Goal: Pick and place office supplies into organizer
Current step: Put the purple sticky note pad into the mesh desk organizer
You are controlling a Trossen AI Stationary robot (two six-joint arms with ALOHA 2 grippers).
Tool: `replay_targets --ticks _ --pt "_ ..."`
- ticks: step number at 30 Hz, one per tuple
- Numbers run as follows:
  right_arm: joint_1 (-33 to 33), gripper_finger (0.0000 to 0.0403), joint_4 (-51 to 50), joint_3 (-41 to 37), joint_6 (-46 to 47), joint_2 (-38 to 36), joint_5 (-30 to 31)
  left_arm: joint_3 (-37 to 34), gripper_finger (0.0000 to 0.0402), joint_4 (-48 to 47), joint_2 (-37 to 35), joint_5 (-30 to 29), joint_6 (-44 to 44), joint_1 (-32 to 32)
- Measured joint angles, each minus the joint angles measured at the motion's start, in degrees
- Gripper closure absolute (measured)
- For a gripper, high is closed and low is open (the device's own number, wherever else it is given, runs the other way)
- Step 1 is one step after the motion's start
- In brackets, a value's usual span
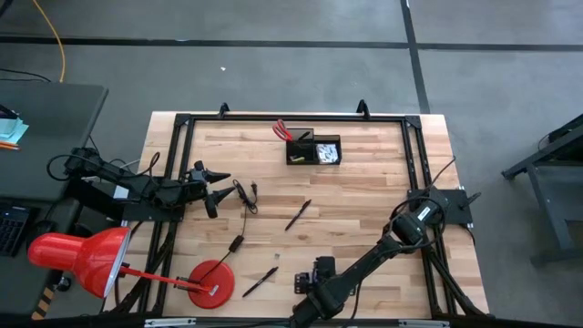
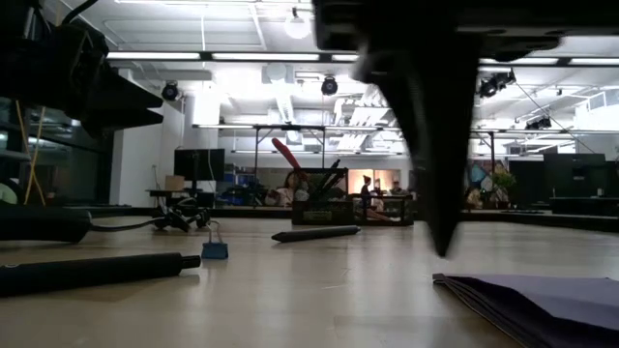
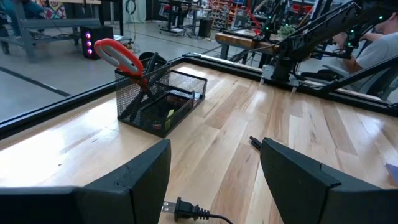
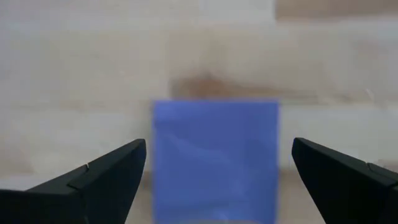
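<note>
The black mesh organizer (image 1: 314,149) stands near the table's far edge. The red-handled scissors (image 1: 282,129) stick up from its cup section, and a white packet (image 1: 327,153) and a yellow piece (image 3: 169,116) lie in its tray. Two black pens lie flat on the wood, one mid-table (image 1: 298,215) and one near the front (image 1: 260,281). The purple sticky-note pad (image 4: 216,158) lies flat on the table. My right gripper (image 4: 217,145) hangs open straight above it, one finger on either side, touching nothing. My left gripper (image 3: 216,149) is open at the table's left (image 1: 214,187), facing the organizer (image 3: 161,99).
A thin black cable (image 1: 244,196) with its plug (image 3: 183,208) lies just in front of my left gripper. The red lamp's base (image 1: 210,283) and head (image 1: 82,260) sit at the near left corner. A black frame (image 1: 291,118) runs around the table's edge.
</note>
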Motion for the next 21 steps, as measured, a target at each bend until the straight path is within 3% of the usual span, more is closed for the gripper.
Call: replay_targets --ticks 3,10,21 --pt "-0.02 0.0003 0.76 0.00 0.23 0.00 -2.85 -0.01 0.0169 0.00 0.00 0.00 0.00 0.00" --pt "-0.09 0.0003 1.46 0.00 0.50 0.00 -1.74 -0.01 0.0169 -0.01 0.00 0.00 0.00 -0.02" --pt "-0.83 0.0004 2.98 0.28 1.29 2.14 -6.25 -0.01 0.0169 0.00 0.00 0.02 0.00 -0.01"
